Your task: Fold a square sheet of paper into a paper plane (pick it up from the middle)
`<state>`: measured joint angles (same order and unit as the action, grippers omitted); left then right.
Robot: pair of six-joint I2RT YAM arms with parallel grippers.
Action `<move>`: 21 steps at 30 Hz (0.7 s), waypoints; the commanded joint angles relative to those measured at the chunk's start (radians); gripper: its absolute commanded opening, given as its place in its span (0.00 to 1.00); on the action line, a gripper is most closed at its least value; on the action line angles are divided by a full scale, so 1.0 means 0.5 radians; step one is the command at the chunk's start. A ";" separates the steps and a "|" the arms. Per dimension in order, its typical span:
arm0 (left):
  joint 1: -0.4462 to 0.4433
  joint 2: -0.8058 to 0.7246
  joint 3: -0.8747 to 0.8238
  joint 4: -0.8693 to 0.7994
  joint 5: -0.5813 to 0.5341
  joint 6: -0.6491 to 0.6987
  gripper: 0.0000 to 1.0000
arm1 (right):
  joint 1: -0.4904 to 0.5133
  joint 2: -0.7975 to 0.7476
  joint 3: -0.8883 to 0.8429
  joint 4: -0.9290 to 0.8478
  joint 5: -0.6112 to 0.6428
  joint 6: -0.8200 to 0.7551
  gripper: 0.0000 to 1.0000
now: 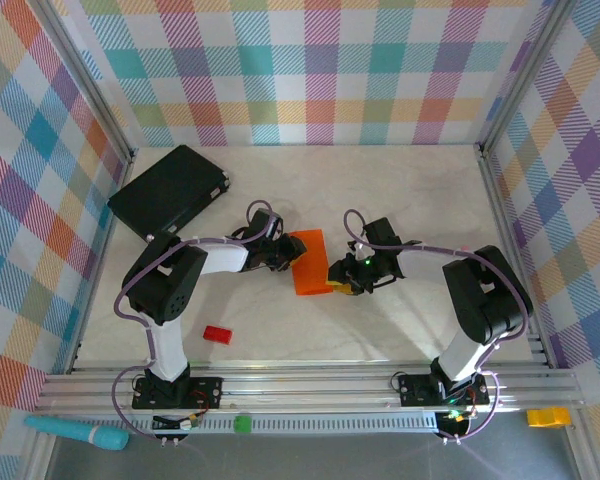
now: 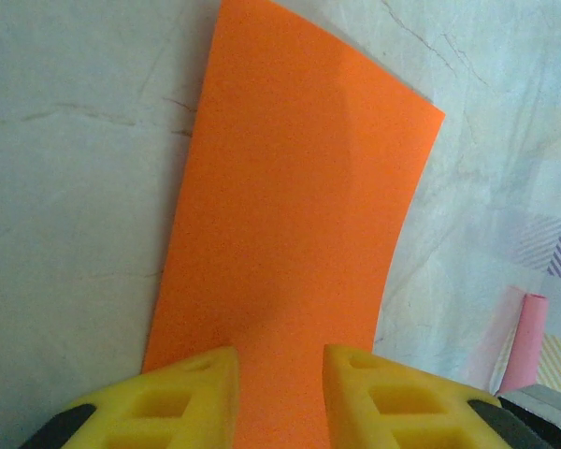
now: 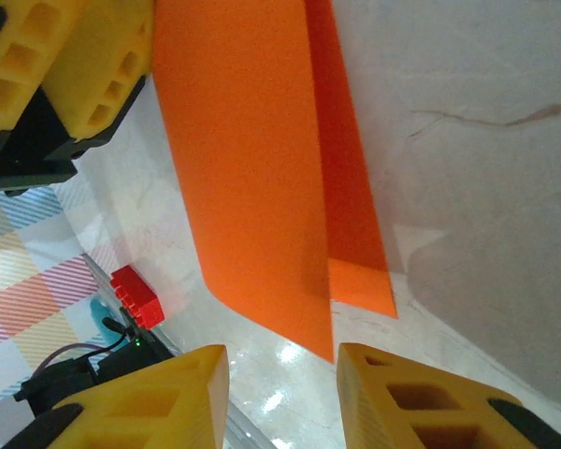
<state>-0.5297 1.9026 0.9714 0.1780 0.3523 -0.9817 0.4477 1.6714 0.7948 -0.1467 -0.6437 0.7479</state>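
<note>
The square sheet of paper (image 1: 310, 262), bright orange, lies folded in half near the table's middle. In the left wrist view the sheet (image 2: 290, 215) runs away from the camera between my yellow fingers. My left gripper (image 1: 283, 256) (image 2: 280, 393) sits at its left edge, jaws apart, the paper filling the gap. In the right wrist view the sheet's upper flap (image 3: 243, 168) stands lifted off the lower layer (image 3: 355, 224), with the left gripper's fingers (image 3: 65, 65) at its far end. My right gripper (image 1: 340, 272) (image 3: 282, 388) is open, its gap just short of the flap's near corner.
A black flat case (image 1: 170, 190) lies at the back left. A small red block (image 1: 217, 334) (image 3: 136, 295) sits near the front, left of centre. Checked walls close in the table on three sides. A metal rail (image 1: 310, 385) runs along the front.
</note>
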 commanded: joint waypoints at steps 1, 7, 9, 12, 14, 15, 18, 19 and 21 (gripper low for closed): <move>-0.017 0.099 -0.102 -0.167 -0.055 0.058 0.30 | 0.013 0.018 0.045 0.004 0.036 0.013 0.36; -0.017 0.088 -0.075 -0.216 -0.070 0.098 0.30 | 0.017 0.063 0.044 0.005 0.075 0.008 0.36; -0.017 0.083 -0.078 -0.206 -0.060 0.098 0.30 | 0.029 0.086 0.056 0.029 0.015 -0.012 0.36; -0.017 0.071 -0.087 -0.193 -0.059 0.094 0.30 | 0.052 0.099 0.070 0.065 -0.033 -0.028 0.35; -0.017 0.063 -0.087 -0.196 -0.062 0.093 0.30 | 0.050 0.101 0.064 0.138 -0.085 0.001 0.35; -0.017 0.063 -0.086 -0.196 -0.066 0.095 0.30 | 0.050 0.102 0.068 0.146 -0.090 0.003 0.33; -0.017 0.069 -0.082 -0.196 -0.066 0.090 0.29 | 0.050 0.098 0.073 0.164 -0.081 0.016 0.30; -0.018 0.073 -0.082 -0.192 -0.066 0.089 0.29 | 0.050 0.099 0.070 0.171 -0.079 0.022 0.29; -0.019 0.074 -0.087 -0.185 -0.065 0.085 0.29 | 0.050 0.102 0.072 0.171 -0.068 0.027 0.28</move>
<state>-0.5297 1.9007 0.9665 0.1867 0.3569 -0.9565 0.4667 1.7184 0.8074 -0.0879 -0.6563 0.7528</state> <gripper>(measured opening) 0.293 0.281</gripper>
